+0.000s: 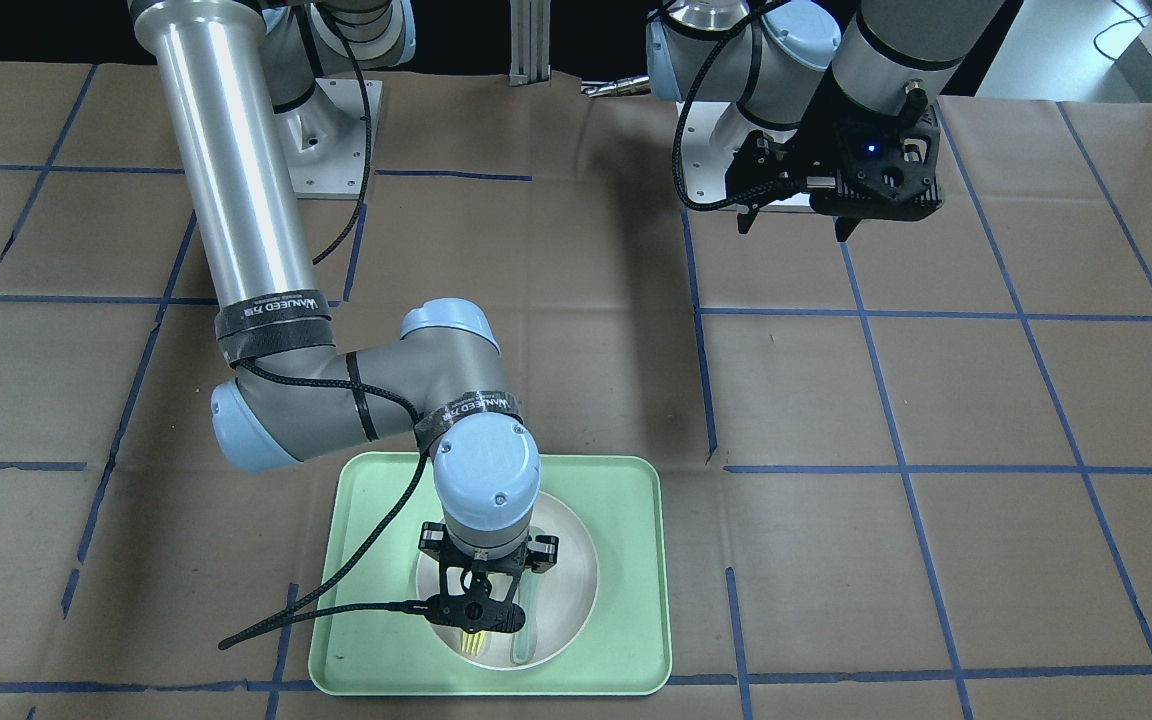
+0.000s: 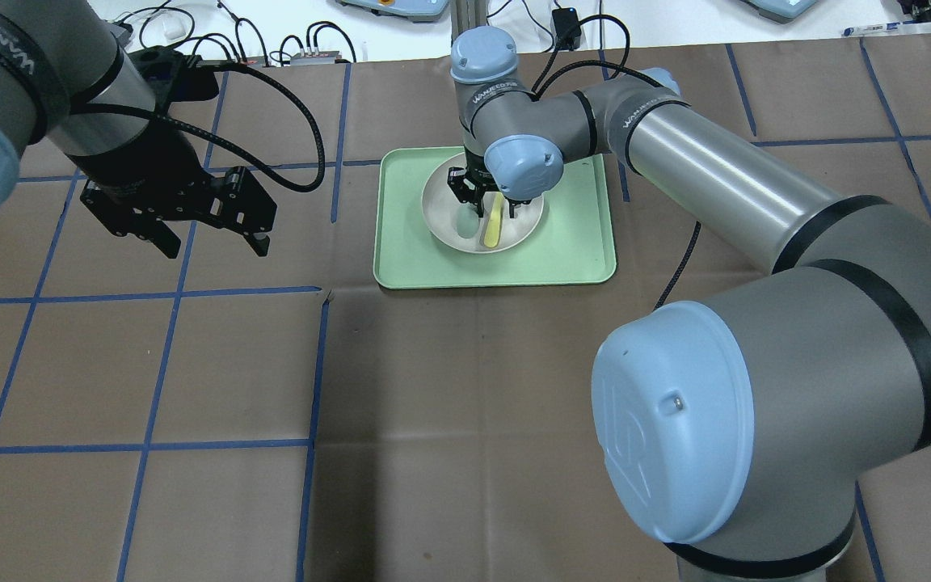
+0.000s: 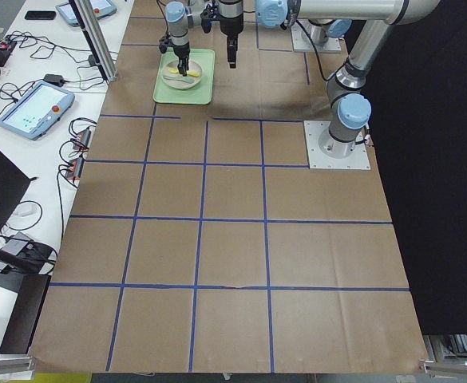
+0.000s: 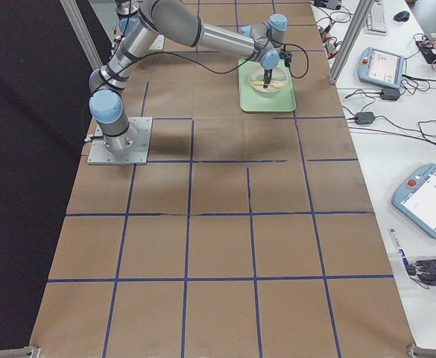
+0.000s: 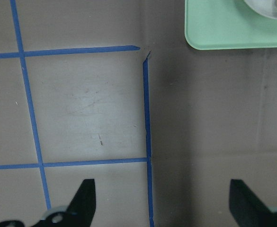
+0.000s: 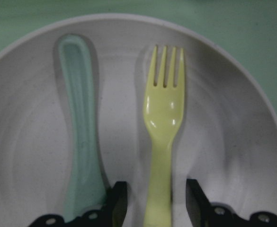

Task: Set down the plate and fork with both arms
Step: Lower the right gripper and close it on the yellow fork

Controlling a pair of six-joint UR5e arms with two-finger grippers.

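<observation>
Currently, right claw [image 6: 156,185] straddling fork [image 6: 164,109] — in plate [image 6: 226,142], left claw [image 5: 161,185] spread.

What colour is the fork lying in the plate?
The fork is pale yellow, clearest in the right wrist view.

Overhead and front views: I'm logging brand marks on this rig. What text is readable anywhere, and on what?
"WANJEED": black strap on the right arm.
"WANJEED": band on the left arm.
"WANJEED", then characters too small to read: straps on the right arm, front view.
Too small to read: pendant screens.
No text: plate, fork.
</observation>
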